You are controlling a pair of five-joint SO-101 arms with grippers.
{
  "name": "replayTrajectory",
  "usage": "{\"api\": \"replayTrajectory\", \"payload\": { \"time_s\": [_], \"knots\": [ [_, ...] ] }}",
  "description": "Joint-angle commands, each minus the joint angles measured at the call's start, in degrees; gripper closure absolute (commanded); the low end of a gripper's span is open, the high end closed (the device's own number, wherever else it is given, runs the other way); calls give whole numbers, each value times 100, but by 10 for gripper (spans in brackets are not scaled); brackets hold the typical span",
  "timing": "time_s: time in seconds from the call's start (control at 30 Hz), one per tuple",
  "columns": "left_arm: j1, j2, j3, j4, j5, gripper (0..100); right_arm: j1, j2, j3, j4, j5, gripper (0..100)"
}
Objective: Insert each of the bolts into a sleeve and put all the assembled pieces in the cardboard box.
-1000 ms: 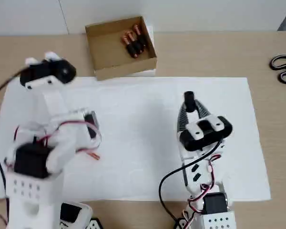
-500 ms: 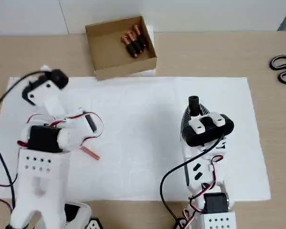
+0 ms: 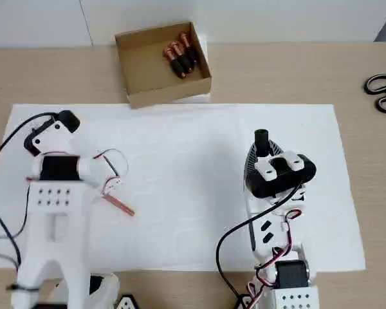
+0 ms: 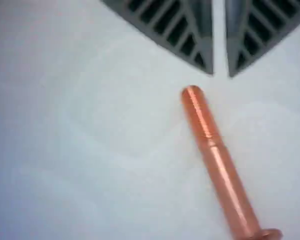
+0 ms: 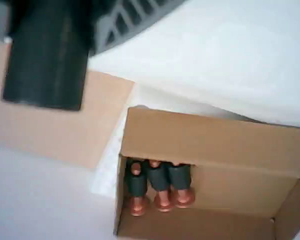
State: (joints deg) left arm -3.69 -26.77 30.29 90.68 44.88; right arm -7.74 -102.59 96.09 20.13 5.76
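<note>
Bolt (image 4: 219,160) was seen at eight o'clock, by the barely parted, empty left gripper (image 4: 220,72); sleeve (image 3: 262,137) was clamped in right gripper (image 3: 262,152).

No text, label, number or sign can be read in any of the views, neither on the arms nor on the cardboard box (image 3: 162,63) nor on the white sheet (image 3: 193,180).

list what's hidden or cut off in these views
Copper-coloured metal bolt: head cut by the left wrist view's edge.
Black cylindrical sleeve: blurred, one end cut by the right wrist view's edge.
Brown cardboard box: one side cut by the right wrist view's edge.
</note>
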Motion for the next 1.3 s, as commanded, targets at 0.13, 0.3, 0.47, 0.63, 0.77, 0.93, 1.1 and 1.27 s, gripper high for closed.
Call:
{"api": "replayTrajectory", "payload": {
  "time_s": [0.13,0.3,0.47,0.63,0.77,0.93,1.1,1.27],
  "knots": [
    [-53,1240,-1068,492,281,989,13,-92,35,40,35,995],
    [-53,1741,-1446,686,404,966,13,-92,35,40,35,995],
    [-53,1943,-1446,844,492,806,22,-92,35,40,35,995],
    [-53,1987,-1446,774,651,751,31,-92,35,40,35,995],
    [-53,1996,-1402,484,642,751,31,-92,35,40,35,995],
    [-97,1996,-840,114,633,751,31,-92,35,40,35,995],
    [-97,1996,-576,-88,615,751,40,-92,35,40,35,995],
    [-105,2057,-514,-123,624,751,40,-92,35,40,35,995]
  ]
}}
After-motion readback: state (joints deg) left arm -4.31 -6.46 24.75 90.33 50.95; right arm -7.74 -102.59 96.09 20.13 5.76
